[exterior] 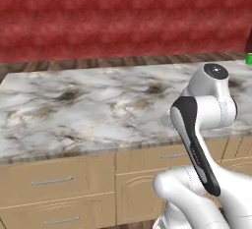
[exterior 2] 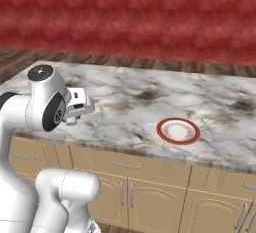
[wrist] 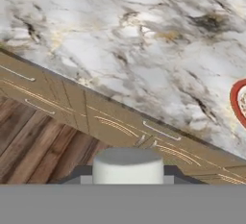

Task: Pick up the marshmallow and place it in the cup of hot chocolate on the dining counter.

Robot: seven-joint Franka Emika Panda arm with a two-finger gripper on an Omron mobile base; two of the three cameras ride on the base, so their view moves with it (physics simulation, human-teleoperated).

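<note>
In the hand view the marshmallow (wrist: 128, 163), a stubby whitish-grey block, sits between my gripper's (wrist: 128, 179) two dark fingertips (wrist: 80, 176), which are shut on it. In the right base view my white hand (exterior 2: 76, 104) hangs over the near left part of the dining counter (exterior 2: 150, 102), close to its front edge. In the left base view the cup of hot chocolate (exterior: 249, 59), small and bright green, stands at the far right of the counter (exterior: 88, 110), cut by the picture's edge and well away from the hand.
A round white plate with a red rim (exterior 2: 178, 130) lies on the marble to the right of the hand; its rim also shows as the plate (wrist: 238, 100). Tan cabinet fronts (wrist: 115, 124) and wood floor (wrist: 43, 146) lie below the counter edge. A red wall stands behind.
</note>
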